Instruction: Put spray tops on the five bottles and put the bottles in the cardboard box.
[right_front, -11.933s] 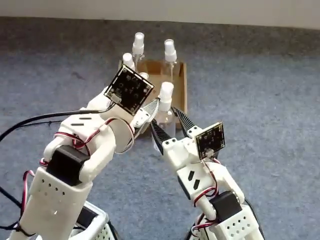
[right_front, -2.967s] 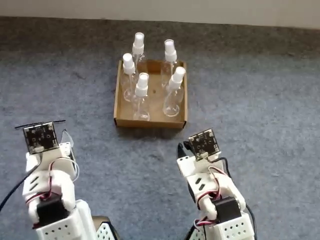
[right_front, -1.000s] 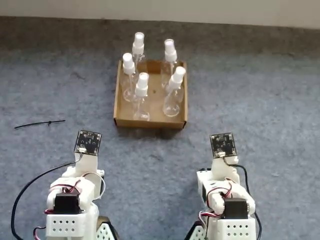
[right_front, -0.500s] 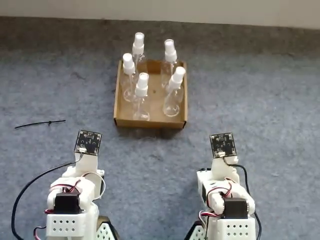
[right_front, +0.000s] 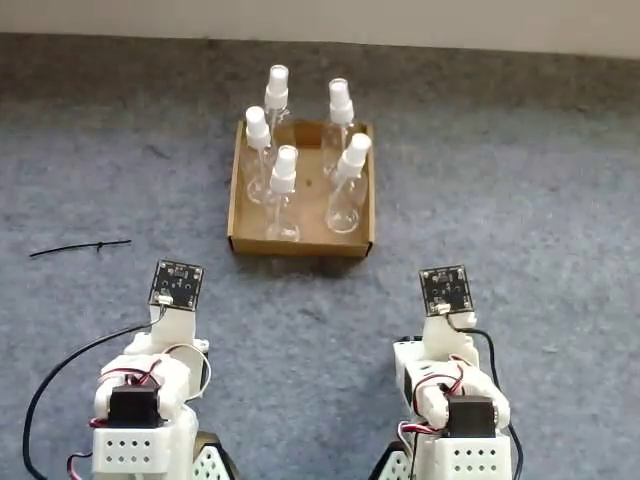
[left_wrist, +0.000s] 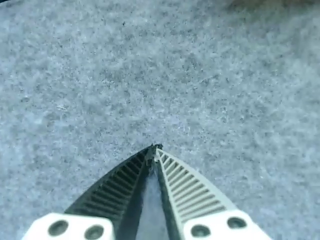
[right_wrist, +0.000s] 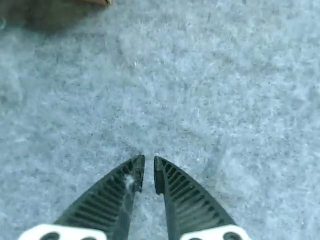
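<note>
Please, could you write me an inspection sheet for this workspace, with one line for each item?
Surface: grey carpet, flat.
Job's things: cardboard box; five bottles upright, apparently all inside it, each with a white spray top.
Clutter: thin black strip on the carpet, apart from the box.
Grippers: left gripper shut, empty; right gripper all but shut, empty; both over bare carpet.
Cables: black cable looping beside one arm's base.
Surroundings: pale band beyond the carpet's far edge.
</note>
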